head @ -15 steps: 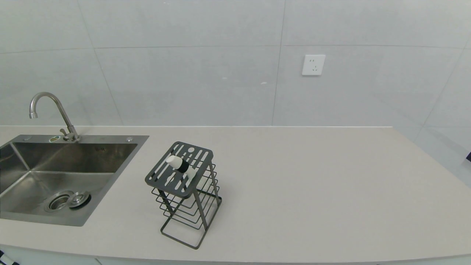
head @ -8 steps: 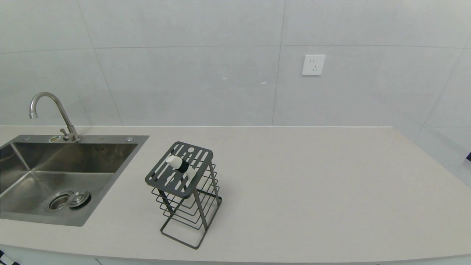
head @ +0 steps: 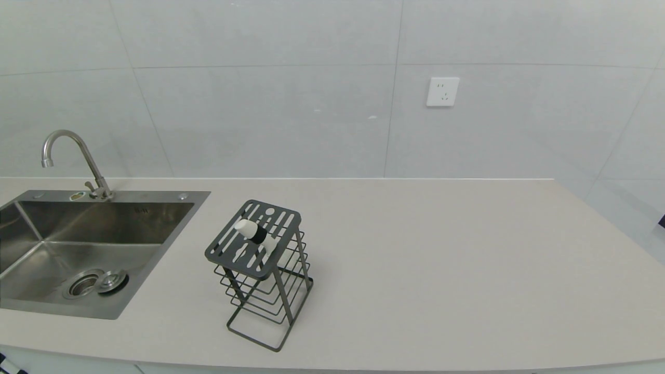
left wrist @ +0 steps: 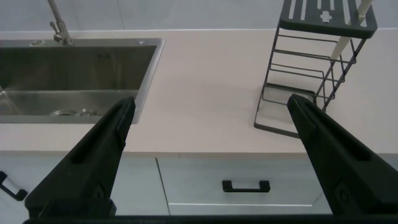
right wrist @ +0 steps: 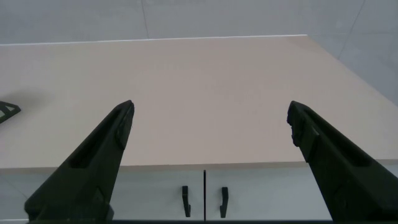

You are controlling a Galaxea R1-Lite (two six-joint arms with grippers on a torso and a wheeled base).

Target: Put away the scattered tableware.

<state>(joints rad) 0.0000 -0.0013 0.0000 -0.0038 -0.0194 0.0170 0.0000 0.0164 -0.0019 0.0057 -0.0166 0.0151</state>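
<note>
A dark wire utensil rack (head: 261,275) stands on the pale countertop (head: 441,270), just right of the sink. One utensil with a white and black handle (head: 251,231) sticks up through a slot in the rack's slotted top plate. The rack (left wrist: 317,68) and the utensil's pale shaft (left wrist: 344,40) also appear in the left wrist view. My left gripper (left wrist: 208,115) is open, held off the counter's front edge, facing the stretch between sink and rack. My right gripper (right wrist: 208,121) is open too, in front of the counter's right part, holding nothing.
A steel sink (head: 78,249) with a curved tap (head: 72,156) fills the counter's left end. A wall socket (head: 442,91) sits on the tiled wall. Below the counter are a drawer handle (left wrist: 245,185) and cabinet door handles (right wrist: 204,200).
</note>
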